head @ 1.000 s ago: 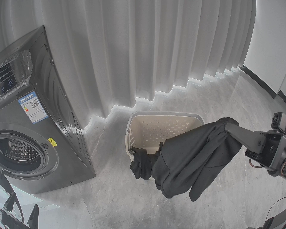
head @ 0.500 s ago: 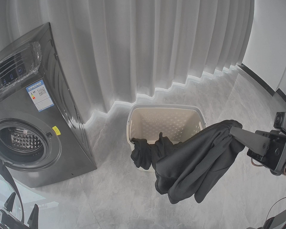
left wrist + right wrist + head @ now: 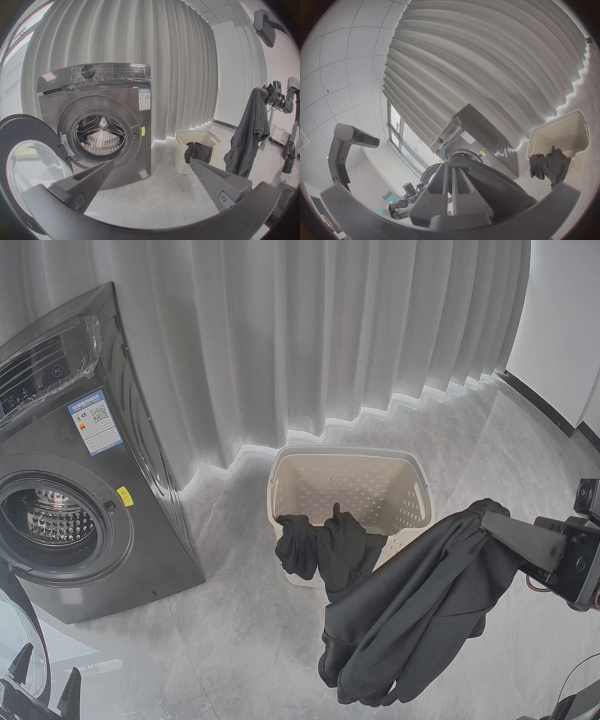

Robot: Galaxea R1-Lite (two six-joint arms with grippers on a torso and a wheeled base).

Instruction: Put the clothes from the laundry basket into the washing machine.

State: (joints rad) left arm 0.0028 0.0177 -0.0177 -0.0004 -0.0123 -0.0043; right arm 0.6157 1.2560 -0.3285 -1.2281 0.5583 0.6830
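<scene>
Task judged part-way: one dark garment (image 3: 412, 609) hangs clamped in the right end effector (image 3: 484, 521), lifted clear of the laundry basket (image 3: 350, 454) on its near right and well apart from the washing machine (image 3: 94, 502) at left, so carrying and loading are not yet done. Laundry basket, on the floor by the curtain: holds a second dark garment (image 3: 325, 546), draped over its near rim; washing machine: door (image 3: 28, 156) swung open, drum (image 3: 101, 137) showing no clothing in its visible part. Left end effector (image 3: 150, 164): fingers apart, holding nothing, facing the drum.
</scene>
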